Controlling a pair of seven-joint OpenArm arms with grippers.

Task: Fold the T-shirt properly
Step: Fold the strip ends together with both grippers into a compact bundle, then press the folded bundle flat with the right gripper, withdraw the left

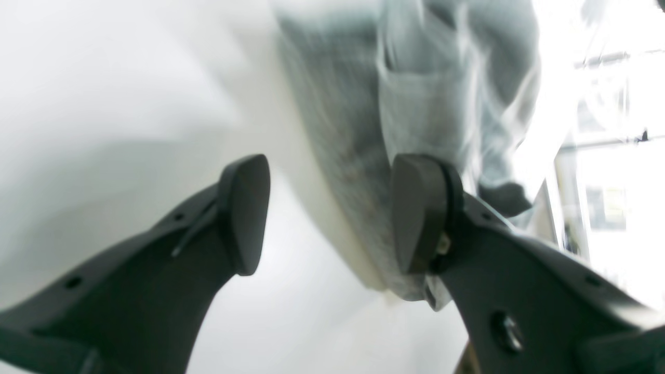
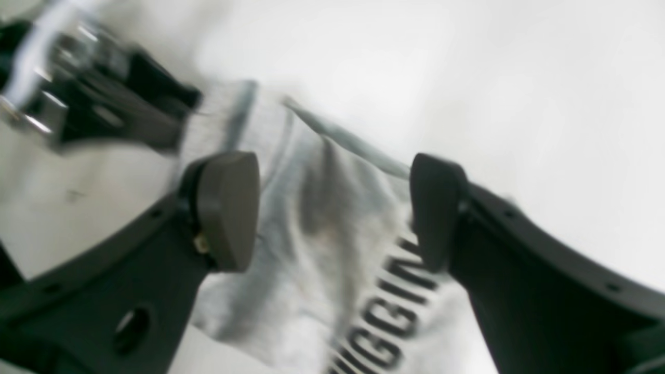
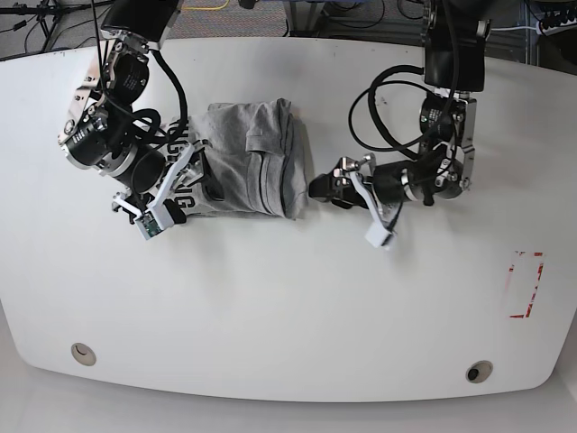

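The left gripper (image 1: 330, 213) had its two dark jaws spread apart with nothing between them; in its wrist view one pad (image 1: 415, 213) overlapped the edge of the grey cotton T-shirt (image 1: 405, 104), and contact could not be told through the blur. The right gripper (image 2: 332, 213) also held its jaws spread, straddling a rumpled part of the shirt without pinching it.

From the base view, the T-shirt (image 3: 248, 162) lay partly folded on the white table (image 3: 288, 307), its long axis running side to side between the two arms. The left gripper (image 3: 325, 189) sat just beside the shirt's folded edge; the right gripper (image 3: 185, 176) was over the opposite, printed end, and so looked the closer of the two.

Only the right wrist view showed the black lettering (image 2: 395, 311) clearly. Only the base view showed the whole shirt.
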